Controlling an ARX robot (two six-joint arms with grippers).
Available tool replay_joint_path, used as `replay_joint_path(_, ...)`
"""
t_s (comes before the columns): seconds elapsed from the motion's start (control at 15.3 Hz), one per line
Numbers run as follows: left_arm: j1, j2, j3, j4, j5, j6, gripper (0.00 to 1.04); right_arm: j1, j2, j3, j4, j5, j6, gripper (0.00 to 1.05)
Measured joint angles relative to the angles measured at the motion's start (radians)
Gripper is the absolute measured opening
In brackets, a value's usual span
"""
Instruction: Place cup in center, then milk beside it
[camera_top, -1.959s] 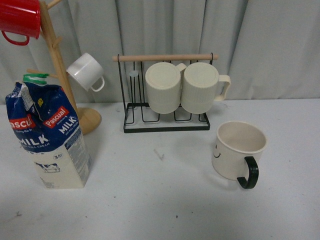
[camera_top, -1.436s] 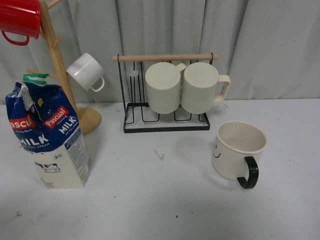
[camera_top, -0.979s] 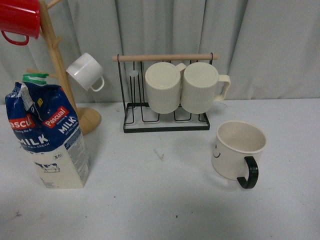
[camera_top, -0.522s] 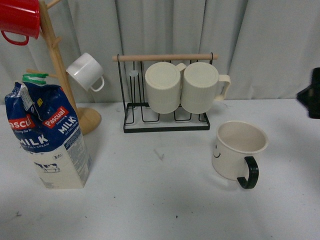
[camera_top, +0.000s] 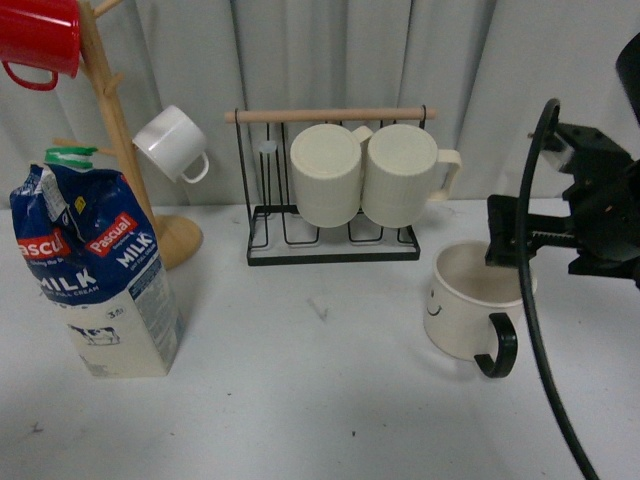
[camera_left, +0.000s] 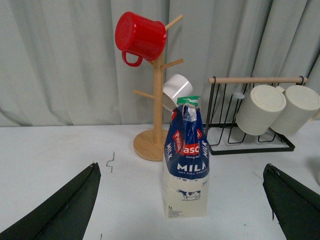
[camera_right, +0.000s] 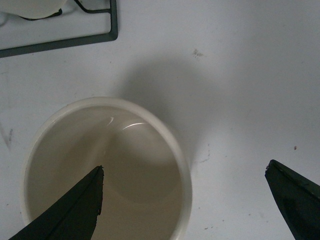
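Cream-coloured, the cup sat upright on the desk just in front and right of the wire rack, directly below your right hand, whose wide-spread fingers straddled its rim, one over the hollow, one outside.

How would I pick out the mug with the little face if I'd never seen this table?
Find the black wire rack at the back of the white table, holding two ribbed cream mugs sideways. In front of it, to the right, a wide cream mug stands upright on the table. Unlike the ribbed ones it is smooth, with a black handle and a small smiley face.
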Motion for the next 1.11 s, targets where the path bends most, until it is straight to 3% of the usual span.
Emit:
replay_joint_path(0.33,0.0,0.0,0.0,0.0,0.0,0.0,0.98,0.037,0.049,0.002,0.008,0.019,0.075,0.98)
replay_joint_path(0.39,0.0,0.0,0.0,0.0,0.0,0.0,0.98,0.044,0.057,0.002,0.007,0.031,0.087,0.93)
replay_joint_path(0.72,0.0,0.0,0.0,0.0,0.0,0.0,0.98,0.051,0.058,0.003,0.02,0.056,0.094,0.39)
replay_joint_path(0.85,0.0,0.0,0.0,0.0,0.0,0.0,0.98,0.05,0.053,0.002,0.021,0.06,0.094,0.11)
replay_joint_path(0.91,0.0,0.0,0.0,0.0,0.0,0.0,0.98,0.05,0.04,-0.005,0.026,0.058,0.1,0.04)
replay_joint_path(1.11,0.0,0.0,0.0,0.0,0.0,0.0,0.98,0.069,-0.064,-0.043,0.028,0.055,0.111,0.03)
